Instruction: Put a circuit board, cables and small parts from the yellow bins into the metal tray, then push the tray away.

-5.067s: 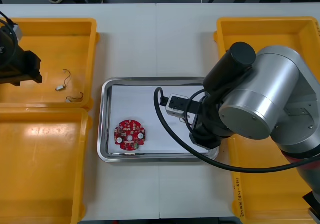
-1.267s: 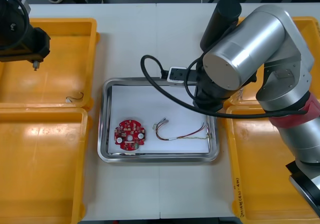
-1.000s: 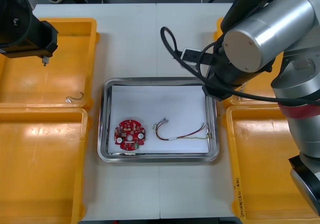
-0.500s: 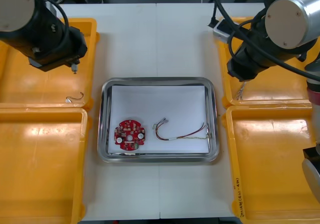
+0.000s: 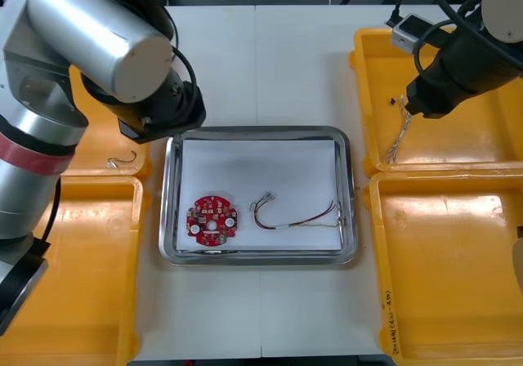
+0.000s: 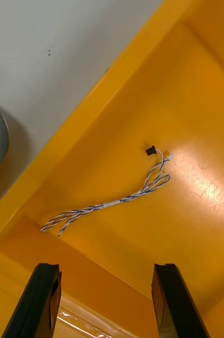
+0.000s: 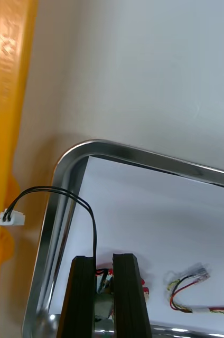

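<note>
A robotics lab set up as an electronics-assembly bench. A light table (image 5: 261, 64) carries yellow bins (image 5: 425, 260) and a metal tray (image 5: 260, 129) holding a round red circuit board (image 5: 212, 218) and a red and yellow cable (image 5: 298, 219). A twisted blue and white cable (image 6: 117, 202) lies beyond the right gripper (image 6: 105, 266)'s spread fingers, and the left gripper (image 7: 104, 259) pinches a black cable (image 7: 94, 227).

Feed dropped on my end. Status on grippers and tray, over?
Left gripper shut on thin black cable with white plug, over corner of metal tray. Right gripper open above twisted blue and white cable in yellow bin. No obstruction seen.
</note>
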Controlling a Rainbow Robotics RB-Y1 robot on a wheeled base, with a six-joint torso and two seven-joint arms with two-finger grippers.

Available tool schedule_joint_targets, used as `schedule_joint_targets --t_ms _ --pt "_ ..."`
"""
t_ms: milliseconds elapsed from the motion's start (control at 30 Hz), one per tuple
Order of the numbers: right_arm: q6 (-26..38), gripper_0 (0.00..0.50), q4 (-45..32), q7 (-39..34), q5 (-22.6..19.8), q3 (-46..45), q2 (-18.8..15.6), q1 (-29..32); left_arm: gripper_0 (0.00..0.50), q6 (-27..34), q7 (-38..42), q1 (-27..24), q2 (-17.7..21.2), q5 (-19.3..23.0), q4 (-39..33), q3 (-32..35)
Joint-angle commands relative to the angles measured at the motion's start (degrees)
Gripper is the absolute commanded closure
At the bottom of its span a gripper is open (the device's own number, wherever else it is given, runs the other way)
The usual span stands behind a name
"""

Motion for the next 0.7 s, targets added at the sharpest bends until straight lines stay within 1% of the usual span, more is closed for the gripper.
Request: schedule_joint_targets --t_ms 33,200,267,467,567,700 --pt "0.24 0.0 1.45 -0.81 0.19 -3.09 -2.87 -3.33 0.5 -3.72 -2.95 -2.25 -2.7 -2.51 3.1 -3.39" --pt "0.24 0.0 4.97 -2.04 1.34 -4.76 -3.05 -4.3 0.5 -6.79 -3.92 -2.16 -2.97 -2.69 5.83 -5.06" --pt "0.24 0.0 6.2 -3.88 1.42 -5.29 -3.05 -4.56 0.5 -7.93 -4.18 -2.16 -2.97 -2.51 6.88 -5.85" --pt "0.24 0.0 9.01 -11.97 2.13 -5.73 -3.05 -4.56 0.5 -11.63 -4.36 -2.16 -3.05 -2.43 11.63 -8.49" --pt "0.24 0.0 10.06 -15.4 2.74 -6.0 -3.05 -4.47 0.5 -12.77 -4.09 -1.9 -3.14 -2.43 13.03 -9.37" --pt "0.24 0.0 11.56 -19.7 3.36 -6.08 -3.05 -4.56 0.5 -13.73 -4.36 -0.75 -3.49 -2.51 13.12 -9.37"
